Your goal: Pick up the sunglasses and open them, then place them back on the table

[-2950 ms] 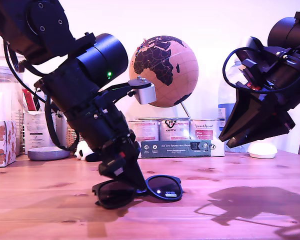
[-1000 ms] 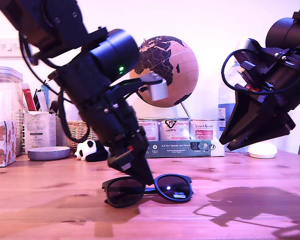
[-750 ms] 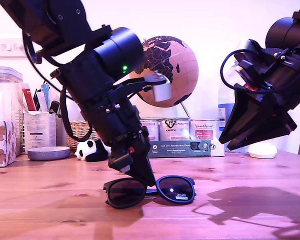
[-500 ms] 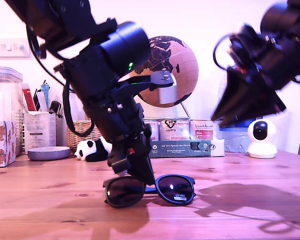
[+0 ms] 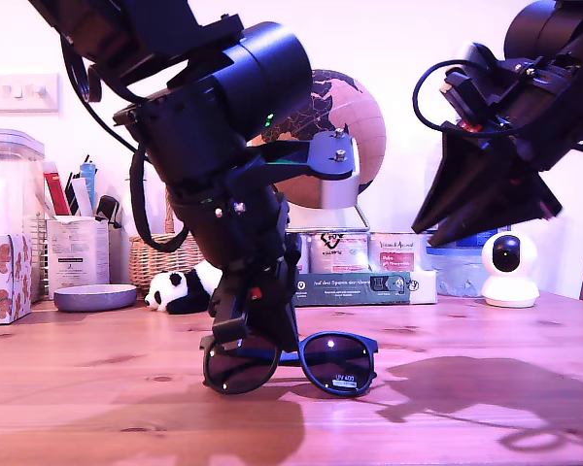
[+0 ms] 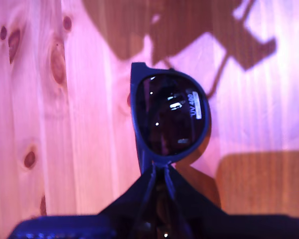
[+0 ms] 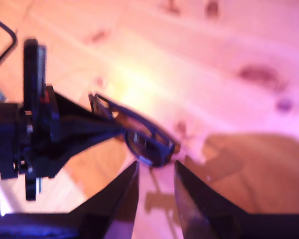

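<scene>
Exterior view: counter [image 5: 68, 388], reddish pine w/ knots, fills foreground. First arm comes down from that view's upper left; my first pincer [image 5: 257, 335] is clenched on the bridge of the sunglasses [image 5: 290, 359]. Glasses stand upright, lens rims at or just off the counter — can't tell which. Second arm hangs high at the exterior view's right, my second pincer [image 7: 155, 172] released, nothing between its tips, well apart from glasses. White sticker [image 6: 194, 104] on one lens.

Sunglasses [image 6: 172, 119] pinched at the bridge in my first claw [image 6: 158, 191], above the table [image 6: 65, 149].
</scene>
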Available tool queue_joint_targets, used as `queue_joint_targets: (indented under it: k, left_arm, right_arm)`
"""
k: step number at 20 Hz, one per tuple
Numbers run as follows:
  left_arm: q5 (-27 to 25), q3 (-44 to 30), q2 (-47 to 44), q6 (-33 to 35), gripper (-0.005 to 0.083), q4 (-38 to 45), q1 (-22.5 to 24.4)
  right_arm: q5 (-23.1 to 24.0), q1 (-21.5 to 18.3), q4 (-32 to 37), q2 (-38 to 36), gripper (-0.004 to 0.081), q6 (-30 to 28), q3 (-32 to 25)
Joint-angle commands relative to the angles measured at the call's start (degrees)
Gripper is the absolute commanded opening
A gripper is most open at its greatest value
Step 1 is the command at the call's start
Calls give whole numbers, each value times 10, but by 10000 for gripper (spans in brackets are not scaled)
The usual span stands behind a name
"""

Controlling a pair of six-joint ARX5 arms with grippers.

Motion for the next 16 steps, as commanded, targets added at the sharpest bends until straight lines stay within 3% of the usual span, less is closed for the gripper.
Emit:
queue_joint_targets:
  k: [1, 9, 16]
  left_arm:
    - [-4, -12, -29, 2, -19, 3, -10]
    - [-49, -15, -91, 2, -19, 13, -25]
    - [-86, -103, -131, 37, -19, 149, -67]
  right_arm:
    - [-5, 5, -17, 7, 193, 2, 13]
    - [-16, -10, -120, 8, 192, 43, 99]
    - [-47, -30, -169, 25, 192, 59, 131]
